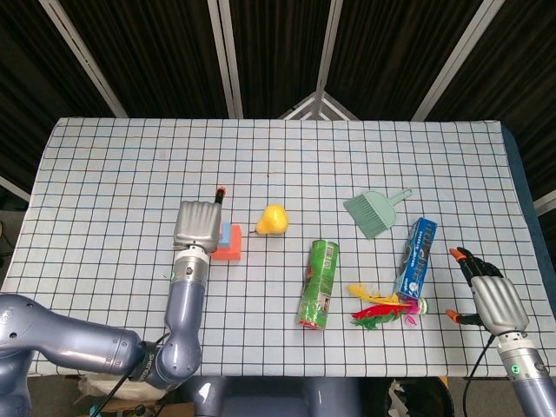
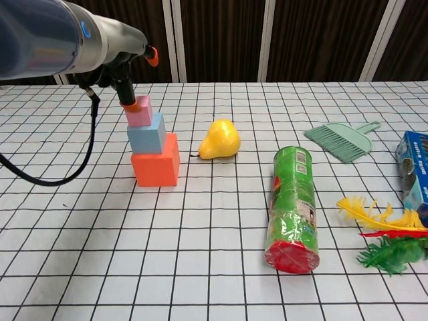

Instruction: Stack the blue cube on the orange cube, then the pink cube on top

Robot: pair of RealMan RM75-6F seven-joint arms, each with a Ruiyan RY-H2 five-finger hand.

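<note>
The three cubes stand as a tower left of centre: the orange cube [image 2: 156, 168] on the cloth, the blue cube [image 2: 147, 137] on it, and the pink cube [image 2: 140, 114] on top. My left hand [image 2: 124, 67] hovers at the tower's upper left. One orange-tipped finger [image 2: 132, 102] rests at the pink cube's top left corner, while another [image 2: 152, 55] is lifted well clear, so nothing is gripped. From the head camera the left hand [image 1: 198, 228] covers most of the tower; only the orange cube [image 1: 228, 252] and blue cube [image 1: 232, 234] peek out. My right hand [image 1: 491, 297] lies open at the table's near right edge.
A yellow pear [image 2: 220, 140] sits just right of the tower. Further right lie a green can [image 2: 291, 207] on its side, a teal hand brush [image 2: 341, 140], a blue box [image 2: 414, 167] and coloured feathers [image 2: 384, 237].
</note>
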